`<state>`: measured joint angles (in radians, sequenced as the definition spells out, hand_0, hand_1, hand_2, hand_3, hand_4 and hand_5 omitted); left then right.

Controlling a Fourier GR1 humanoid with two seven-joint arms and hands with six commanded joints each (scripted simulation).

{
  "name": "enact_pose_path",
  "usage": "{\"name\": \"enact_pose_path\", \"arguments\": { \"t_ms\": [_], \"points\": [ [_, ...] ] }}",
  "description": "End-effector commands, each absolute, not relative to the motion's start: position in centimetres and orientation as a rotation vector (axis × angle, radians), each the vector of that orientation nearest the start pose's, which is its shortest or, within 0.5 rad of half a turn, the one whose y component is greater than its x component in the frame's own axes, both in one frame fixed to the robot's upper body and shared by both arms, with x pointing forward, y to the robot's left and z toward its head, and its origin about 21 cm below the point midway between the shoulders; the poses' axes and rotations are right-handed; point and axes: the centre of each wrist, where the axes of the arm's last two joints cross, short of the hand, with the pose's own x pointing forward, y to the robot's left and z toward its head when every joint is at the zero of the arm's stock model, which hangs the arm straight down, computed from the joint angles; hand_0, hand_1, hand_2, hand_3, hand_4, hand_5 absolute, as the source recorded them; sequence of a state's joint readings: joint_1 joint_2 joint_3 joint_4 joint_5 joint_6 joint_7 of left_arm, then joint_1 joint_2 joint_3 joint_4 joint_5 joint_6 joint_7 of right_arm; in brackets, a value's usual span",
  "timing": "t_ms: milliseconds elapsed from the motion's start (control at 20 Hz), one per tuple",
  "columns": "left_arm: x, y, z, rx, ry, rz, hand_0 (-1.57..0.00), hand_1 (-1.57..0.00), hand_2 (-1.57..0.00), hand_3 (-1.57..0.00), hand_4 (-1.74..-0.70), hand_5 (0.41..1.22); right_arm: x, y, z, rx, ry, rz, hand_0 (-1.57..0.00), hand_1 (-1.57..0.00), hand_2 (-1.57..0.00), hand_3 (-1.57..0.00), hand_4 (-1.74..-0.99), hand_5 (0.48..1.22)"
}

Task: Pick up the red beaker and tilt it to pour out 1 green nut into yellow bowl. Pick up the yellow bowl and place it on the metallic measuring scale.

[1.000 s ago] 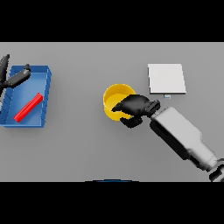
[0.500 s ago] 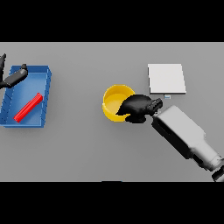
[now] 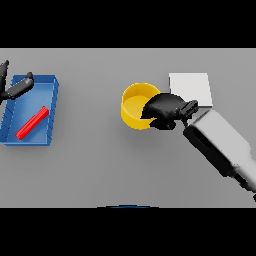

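Note:
The yellow bowl [image 3: 134, 106] sits in the middle of the head view, and I cannot make out any nut inside it. My right hand [image 3: 166, 109] is curled over its right rim, gripping it. Just right of the hand lies the pale square measuring scale [image 3: 194, 87], partly covered by my wrist. The red beaker [image 3: 32, 122] lies on its side in the blue tray [image 3: 52, 113] at far left. My left hand [image 3: 16, 88] hovers over the tray's far left corner with its fingers spread, holding nothing.
My right forearm [image 3: 220, 145] stretches from the lower right corner up to the bowl. Bare grey table [image 3: 100, 165] lies between the tray and the bowl and along the near side.
My right hand has carried the yellow bowl a little farther away and to the right, toward the scale. The left hand has barely shifted.

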<state>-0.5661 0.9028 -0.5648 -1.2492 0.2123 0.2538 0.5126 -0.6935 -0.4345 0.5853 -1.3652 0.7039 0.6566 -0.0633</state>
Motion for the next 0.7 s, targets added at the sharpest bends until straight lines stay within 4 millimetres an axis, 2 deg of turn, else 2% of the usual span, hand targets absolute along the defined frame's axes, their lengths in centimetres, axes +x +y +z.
{"name": "enact_pose_path", "arguments": {
  "t_ms": [0,100,350,500,650],
  "points": [
    [34.5,32.5,11.7,0.733,-1.093,-0.534,0.00,0.00,0.00,0.00,-0.80,0.720,34.6,-14.7,12.7,-0.344,-1.220,2.011,-1.56,-1.56,-1.54,-1.34,-1.726,1.219],
    [34.4,32.6,11.8,0.734,-1.086,-0.535,0.00,0.00,0.00,0.00,-0.80,0.723,34.8,-14.7,13.9,-0.390,-1.219,1.985,-1.56,-1.56,-1.55,-1.29,-1.723,1.219],
    [34.4,33.0,12.2,0.747,-1.105,-0.538,0.00,0.00,0.00,0.00,-0.80,0.723,34.4,-16.2,15.0,-0.405,-1.236,1.986,-1.57,-1.57,-1.56,-1.24,-1.719,1.220],
    [34.4,33.0,12.4,0.747,-1.100,-0.528,0.00,0.00,0.00,0.00,-0.81,0.741,35.8,-17.3,16.5,-0.497,-1.248,1.949,-1.57,-1.57,-1.57,-1.33,-1.720,1.221],
    [34.1,32.7,12.8,0.762,-1.095,-0.532,0.00,0.00,0.00,0.00,-0.80,0.734,37.5,-19.1,16.7,-0.584,-1.231,1.889,-1.57,-1.57,-1.57,-1.26,-1.719,1.221]
  ]
}}
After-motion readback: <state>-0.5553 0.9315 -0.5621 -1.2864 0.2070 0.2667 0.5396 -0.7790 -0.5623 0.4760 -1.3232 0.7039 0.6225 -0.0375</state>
